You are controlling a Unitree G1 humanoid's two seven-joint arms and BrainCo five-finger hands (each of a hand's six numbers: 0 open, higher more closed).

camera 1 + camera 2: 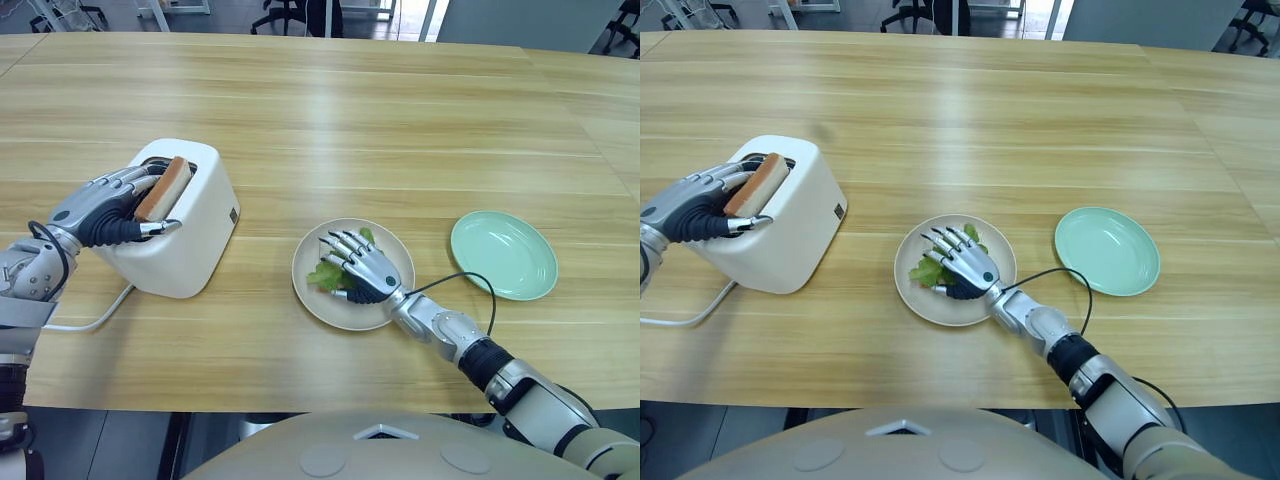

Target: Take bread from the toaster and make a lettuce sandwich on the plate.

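At nine o'clock of the tan plate [330, 312], holds open left hand at the bread [165, 187] in the toaster [190, 250]; rests right hand [362, 267] (fingers [334, 244] spread) on lettuce [322, 275].

Both eyes look from head height, forward and down across the wooden table [400, 120]; near enough that the toaster [190, 250] at frame left and the green plate [503, 255] at frame right fit; the right eye view shares nearly everything, shifted slightly leftward.
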